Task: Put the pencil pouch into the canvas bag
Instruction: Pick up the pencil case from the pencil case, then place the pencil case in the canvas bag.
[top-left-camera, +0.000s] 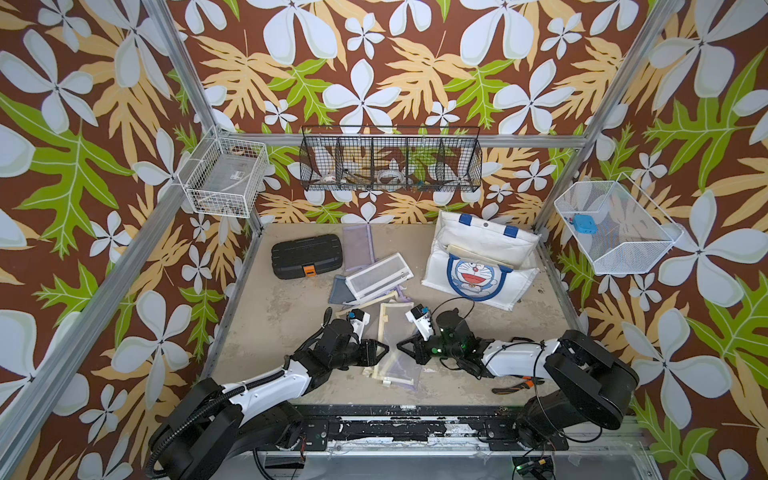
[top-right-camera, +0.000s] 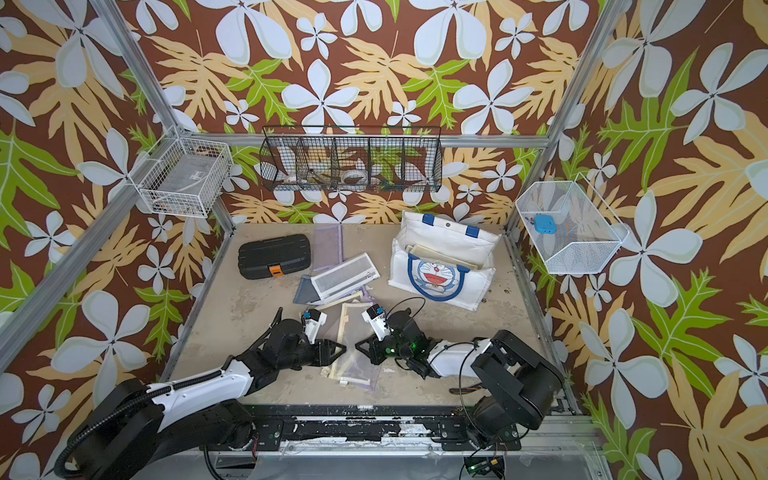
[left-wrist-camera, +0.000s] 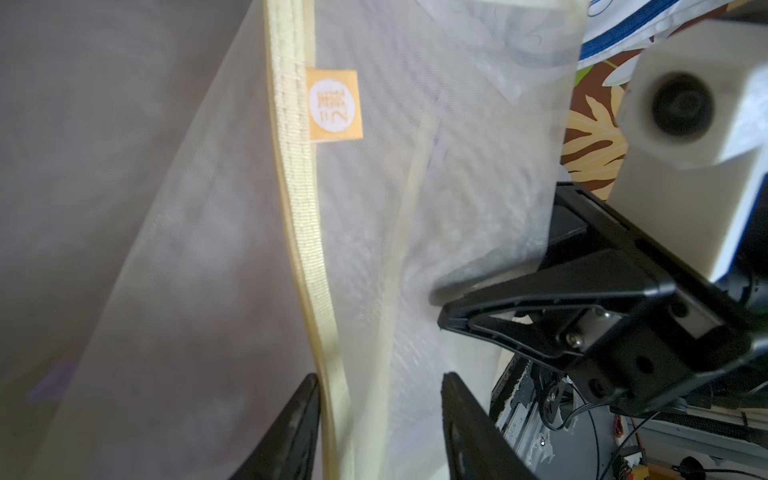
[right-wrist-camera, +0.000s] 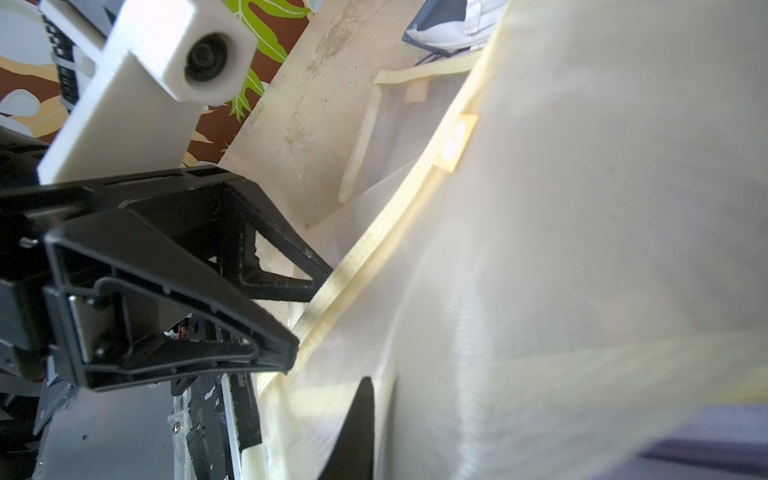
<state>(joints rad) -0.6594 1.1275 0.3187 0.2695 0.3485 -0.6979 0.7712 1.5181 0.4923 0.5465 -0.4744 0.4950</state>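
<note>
The pencil pouch (top-left-camera: 395, 326) (top-right-camera: 348, 332) is a see-through mesh pouch with pale yellow trim (left-wrist-camera: 299, 208) and an orange tag. It lies at the front centre of the table, part of it lifted between the two arms. My left gripper (top-left-camera: 385, 349) (left-wrist-camera: 380, 376) is open, its fingers either side of the yellow trim. My right gripper (top-left-camera: 400, 344) (right-wrist-camera: 374, 382) faces it and is shut on the mesh (right-wrist-camera: 582, 208); one of its fingers is hidden behind the fabric. The canvas bag (top-left-camera: 473, 276) (top-right-camera: 436, 276) stands open at the back right, well away from both grippers.
A black plastic case (top-left-camera: 307, 255) lies at the back left. Other mesh pouches (top-left-camera: 380, 276) are piled mid-table, one purple (top-left-camera: 357, 245). An orange-handled tool (top-left-camera: 515, 384) lies under my right arm. Wire baskets (top-left-camera: 390, 160) hang on the walls.
</note>
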